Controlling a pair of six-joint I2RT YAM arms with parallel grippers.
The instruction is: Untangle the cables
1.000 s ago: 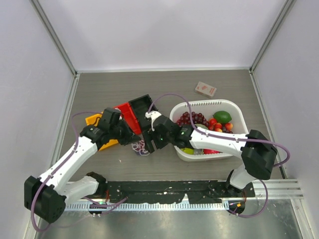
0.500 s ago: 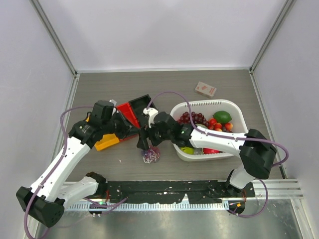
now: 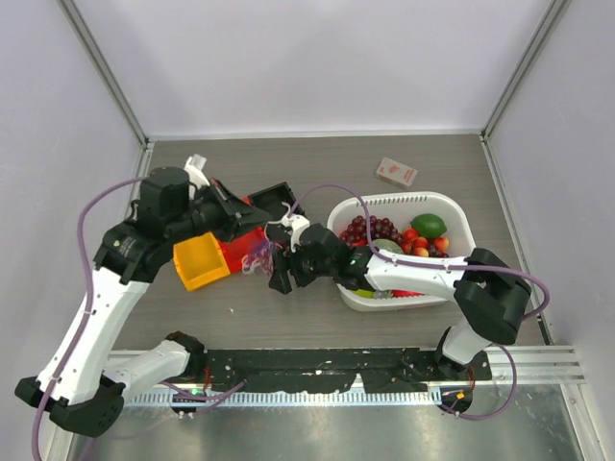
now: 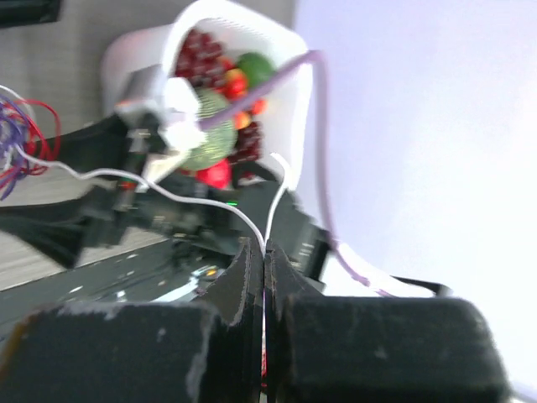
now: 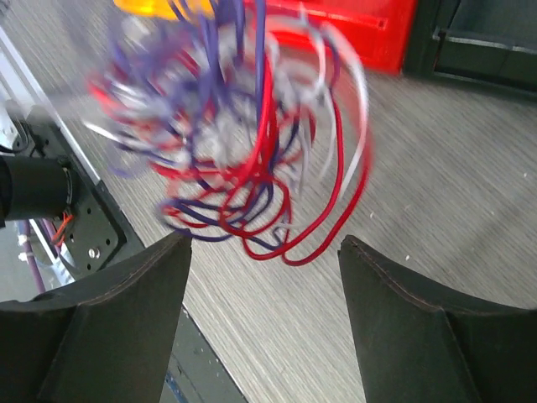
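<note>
Your left end effector (image 4: 264, 252) is clenched on one thin white strand (image 4: 193, 196), which runs in a slack curve back to the cables (image 3: 258, 257). The cables are a loose knot of red, dark purple and white loops, blurred in the right wrist view (image 5: 243, 143). The knot hangs between the two arms, just in front of the red bin (image 5: 369, 34) and beside the orange bin (image 3: 200, 261), and it seems to be lifted off the tabletop (image 3: 317, 173). Your right end effector (image 5: 264, 243) is released, with its fingers spread wide just below the knot and gripping nothing. The white fruit basket (image 3: 384, 202) sits behind the right arm.
</note>
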